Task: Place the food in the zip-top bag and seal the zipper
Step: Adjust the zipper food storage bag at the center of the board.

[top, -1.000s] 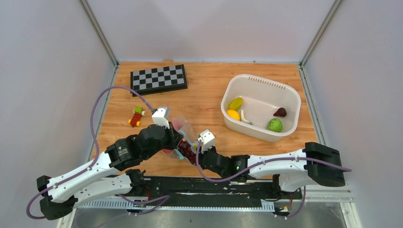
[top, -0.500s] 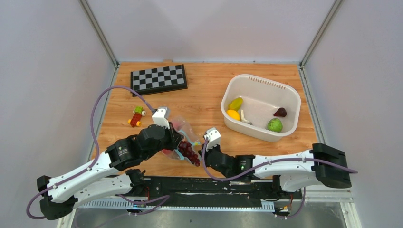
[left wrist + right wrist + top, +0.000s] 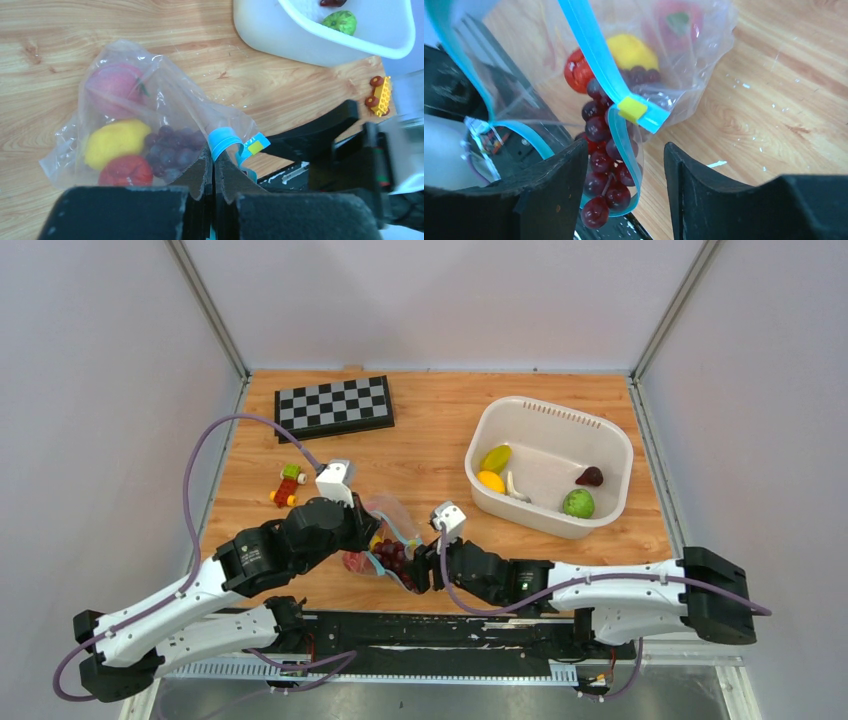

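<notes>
The clear zip-top bag (image 3: 385,523) lies near the front edge, with a peach (image 3: 114,85), a lemon (image 3: 116,142) and a red strawberry (image 3: 126,171) inside. Purple grapes (image 3: 604,170) hang half out of its open mouth. My left gripper (image 3: 214,162) is shut on the teal zipper strip (image 3: 223,140) and holds that edge up. My right gripper (image 3: 626,172) is open, its fingers (image 3: 556,190) either side of the hanging grapes and the looped zipper (image 3: 594,55). The yellow slider (image 3: 632,108) sits on the strip. In the top view the right gripper (image 3: 425,565) is just right of the grapes (image 3: 395,558).
A white perforated basket (image 3: 548,405) at the right holds a lemon (image 3: 491,481), a yellow-green piece (image 3: 496,457), a green fruit (image 3: 578,503) and a dark red piece (image 3: 590,476). A chessboard (image 3: 334,405) lies at the back left. Toy blocks (image 3: 288,485) lie left of the bag.
My right gripper has risen a little at the bag mouth, leaving the grapes showing. My left gripper has stayed nearly still with the bag.
</notes>
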Controlling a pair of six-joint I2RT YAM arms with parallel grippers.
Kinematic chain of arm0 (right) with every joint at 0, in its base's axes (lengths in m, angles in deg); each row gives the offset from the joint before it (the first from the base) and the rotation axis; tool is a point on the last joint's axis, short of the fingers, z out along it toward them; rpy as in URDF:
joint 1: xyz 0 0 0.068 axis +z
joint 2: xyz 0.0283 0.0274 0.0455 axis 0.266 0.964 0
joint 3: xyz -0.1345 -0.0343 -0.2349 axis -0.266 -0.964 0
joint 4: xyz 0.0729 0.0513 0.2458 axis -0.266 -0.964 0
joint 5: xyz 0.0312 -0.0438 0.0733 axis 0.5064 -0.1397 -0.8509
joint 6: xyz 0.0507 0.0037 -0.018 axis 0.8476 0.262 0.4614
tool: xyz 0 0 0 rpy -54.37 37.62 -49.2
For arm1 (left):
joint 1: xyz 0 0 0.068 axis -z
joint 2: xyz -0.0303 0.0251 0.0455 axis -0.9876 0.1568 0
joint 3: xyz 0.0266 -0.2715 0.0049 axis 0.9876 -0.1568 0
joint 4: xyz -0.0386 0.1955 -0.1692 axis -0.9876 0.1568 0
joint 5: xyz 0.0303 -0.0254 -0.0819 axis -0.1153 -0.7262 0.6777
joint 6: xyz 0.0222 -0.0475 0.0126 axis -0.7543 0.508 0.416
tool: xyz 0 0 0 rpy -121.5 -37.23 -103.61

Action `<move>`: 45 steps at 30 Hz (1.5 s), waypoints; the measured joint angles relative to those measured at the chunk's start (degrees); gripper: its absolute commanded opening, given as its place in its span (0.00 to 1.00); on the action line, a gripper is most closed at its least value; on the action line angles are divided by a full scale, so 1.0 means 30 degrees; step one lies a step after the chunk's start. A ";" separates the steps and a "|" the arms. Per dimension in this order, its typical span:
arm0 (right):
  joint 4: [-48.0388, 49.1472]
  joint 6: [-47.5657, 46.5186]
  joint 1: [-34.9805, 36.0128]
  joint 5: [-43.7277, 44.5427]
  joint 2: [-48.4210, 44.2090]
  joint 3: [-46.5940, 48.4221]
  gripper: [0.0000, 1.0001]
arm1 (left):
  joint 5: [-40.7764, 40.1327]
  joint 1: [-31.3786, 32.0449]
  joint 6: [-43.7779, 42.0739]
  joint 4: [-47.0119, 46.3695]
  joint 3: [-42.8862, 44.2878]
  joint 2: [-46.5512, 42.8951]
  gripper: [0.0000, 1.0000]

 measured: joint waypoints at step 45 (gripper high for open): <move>0.0816 0.1027 -0.1071 -0.0488 -0.1464 -0.1486 0.00 | 0.0197 0.0000 -0.0160 -0.0058 -0.0102 -0.0328 0.01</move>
